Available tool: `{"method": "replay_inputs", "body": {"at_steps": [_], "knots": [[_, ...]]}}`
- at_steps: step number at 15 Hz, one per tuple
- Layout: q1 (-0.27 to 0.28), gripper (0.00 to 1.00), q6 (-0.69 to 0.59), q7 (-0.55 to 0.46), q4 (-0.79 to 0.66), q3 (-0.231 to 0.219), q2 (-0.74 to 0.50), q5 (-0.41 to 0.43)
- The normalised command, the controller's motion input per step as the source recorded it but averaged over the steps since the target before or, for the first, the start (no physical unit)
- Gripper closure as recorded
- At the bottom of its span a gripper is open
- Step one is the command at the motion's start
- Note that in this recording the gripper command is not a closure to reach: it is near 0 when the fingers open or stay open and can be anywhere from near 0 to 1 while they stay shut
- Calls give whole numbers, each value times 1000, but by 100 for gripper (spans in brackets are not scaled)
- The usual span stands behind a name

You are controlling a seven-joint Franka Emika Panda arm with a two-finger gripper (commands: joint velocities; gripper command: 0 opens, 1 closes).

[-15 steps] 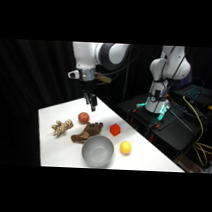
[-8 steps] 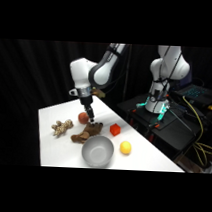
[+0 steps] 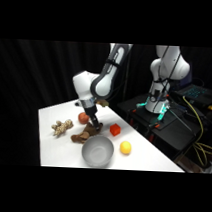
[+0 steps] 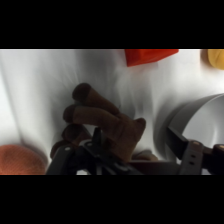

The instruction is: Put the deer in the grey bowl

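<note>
The white tabletop [image 3: 57, 147] carries the grey bowl [image 3: 97, 150] near its front edge, bare room to the left. The deer [image 3: 84, 134] lies just behind the bowl, beneath the lowered hand [image 3: 95, 124]; it is not gripped.

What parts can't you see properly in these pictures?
- Gripper: the side view is too small and the wrist view too blurred to show how its fingers stand.
- Deer: the gripper's black linkage covers its lower part in the wrist view; it is not held.
- Grey bowl: cut off by the wrist view's right edge.
- Red block: its top is cut off in the wrist view.
</note>
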Motion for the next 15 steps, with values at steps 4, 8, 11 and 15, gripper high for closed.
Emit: {"method": "replay_inputs", "body": {"at_steps": [4, 8, 11, 15], "knots": [[-165, 0, 234, -113, 106, 120, 224, 226], [-115, 100, 236, -60, 56, 137, 114, 172], [-27, 100, 164, 4, -45, 87, -41, 52], [0, 75, 27, 42, -128, 17, -246, -24]]}}
